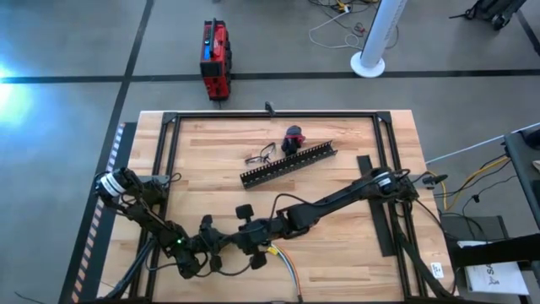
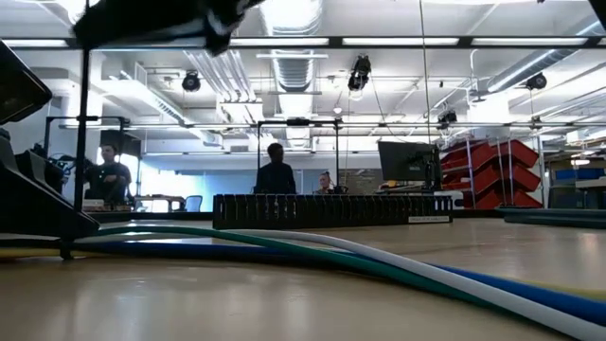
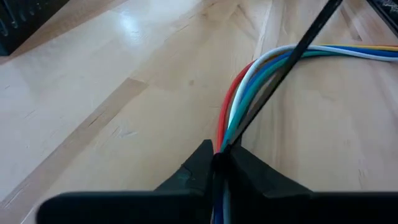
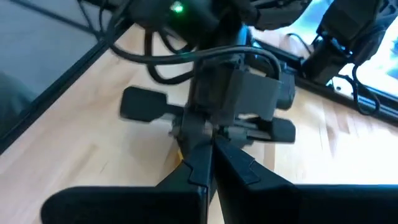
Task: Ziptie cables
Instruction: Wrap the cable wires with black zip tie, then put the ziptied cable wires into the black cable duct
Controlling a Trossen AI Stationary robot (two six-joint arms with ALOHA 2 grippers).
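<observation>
- Low in the middle of the high view, the two arms meet over the wooden bench point(image 1: 211, 181): the left arm reaches in from the left edge, the right arm comes diagonally down from the right.
- The left tool point(image 1: 221, 245) sits just left of the right tool point(image 1: 253, 241), the two nearly touching.
- At the bottom of the left wrist view, the left tool's point(image 3: 219, 163) fingers point(image 3: 199, 165) are pressed nearly together, pinching the ziptie point(image 3: 292, 56) where it meets the cables point(image 3: 249, 93); whether the cables themselves are also caught between the fingers cannot be told.
- The ziptie runs as a thin black strip from the fingers up to the top right of that frame, crossing over the cables.
- The cables, red, white, green and blue, rise from the fingers and bend away to the right edge of the left wrist view; in the high view they trail from below the tools to the bottom edge point(image 1: 287, 270).
- Across the low view, the cables point(image 2: 398, 260) lie on the bench, sweeping to the lower right.
- In the right wrist view, the right tool point(image 4: 212, 163) is closed with its fingers together, directly facing the left arm's wrist; nothing can be seen held between them.
- A black slotted duct point(image 1: 288, 164) lies diagonally mid-bench.
</observation>
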